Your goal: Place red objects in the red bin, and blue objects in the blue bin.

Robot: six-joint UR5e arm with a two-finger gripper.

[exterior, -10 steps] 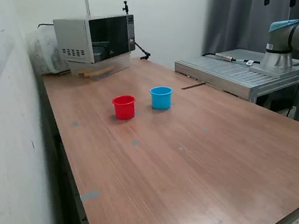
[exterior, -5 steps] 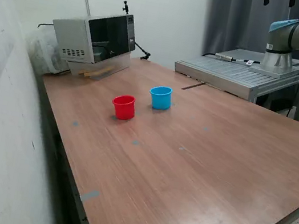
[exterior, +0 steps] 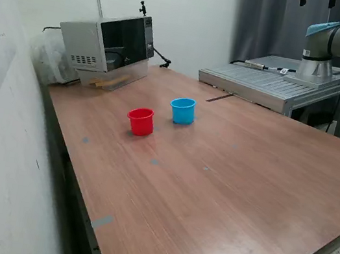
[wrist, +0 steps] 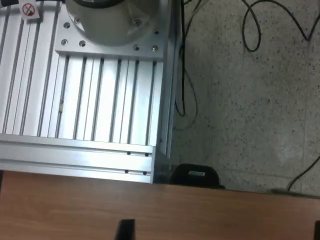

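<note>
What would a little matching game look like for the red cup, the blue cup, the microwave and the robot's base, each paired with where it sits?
Things:
1. red cup
2. blue cup
3. microwave
4. robot base

Places:
A. on the grey metal stand
B. table's far corner, by the wall
C. on the wooden table, nearer the microwave's side
D. on the table, on the exterior view's right of the other cup

Pairs: 1-C, 2-D, 3-B, 4-A

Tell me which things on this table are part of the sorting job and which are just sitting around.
Part of the job:
- red cup, the red bin
- light blue cup, the blue bin
No cubes can be seen on the table in either view.

Just sitting around:
- microwave at the far end of the table
- cables on the floor beside the aluminium base
</note>
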